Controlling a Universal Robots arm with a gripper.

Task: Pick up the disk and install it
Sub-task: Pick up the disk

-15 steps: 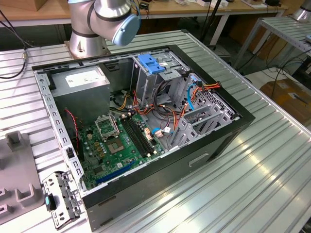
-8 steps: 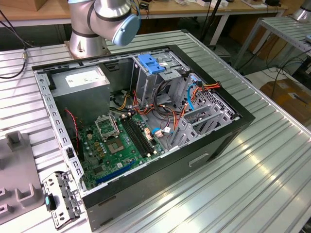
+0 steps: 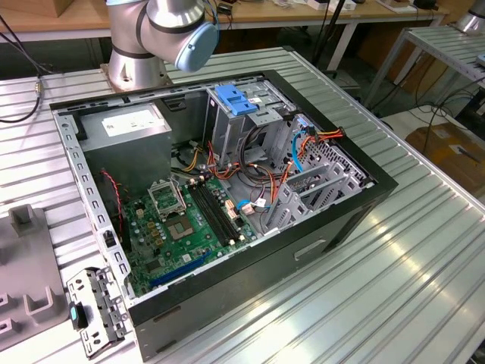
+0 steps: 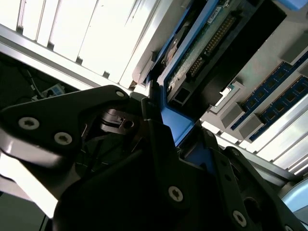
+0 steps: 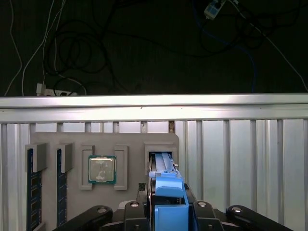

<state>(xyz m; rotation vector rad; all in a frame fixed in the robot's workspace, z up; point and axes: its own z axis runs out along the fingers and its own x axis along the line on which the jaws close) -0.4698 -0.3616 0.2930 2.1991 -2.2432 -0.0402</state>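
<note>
First wrist view looked down on the disk (image 5: pixel 162 161), which stood on edge in a slot of a grey holder tray (image 5: pixel 130 139) lying on the ribbed metal surface (image 5: pixel 240 159). The hand (image 5: pixel 168 185) was at the near end of the disk, one black finger on either side of its blue side rail. The rail sat snugly between them, so the hand appeared to be closed on the disk, though the contact itself was hard to make out. The disk was still seated in its slot.

On the same tray, a processor chip (image 5: pixel 101 169) lay flat in its own recess beside the disk's slot, and memory sticks (image 5: pixel 32 187) stood in slots further along.

In the second wrist view the hand (image 4: pixel 179 120) was seen from close behind its black links, with the blue rail between the fingers. Beyond it ran the disk (image 4: pixel 202 53), circuit-board face and connector pins showing.

The exterior view showed the open computer case (image 3: pixel 303 258) lying on the surface (motherboard facing up), a light-blue latch (image 3: pixel 233 101) on its drive cage, and the arm (image 3: pixel 174 26) rising behind the case.
</note>
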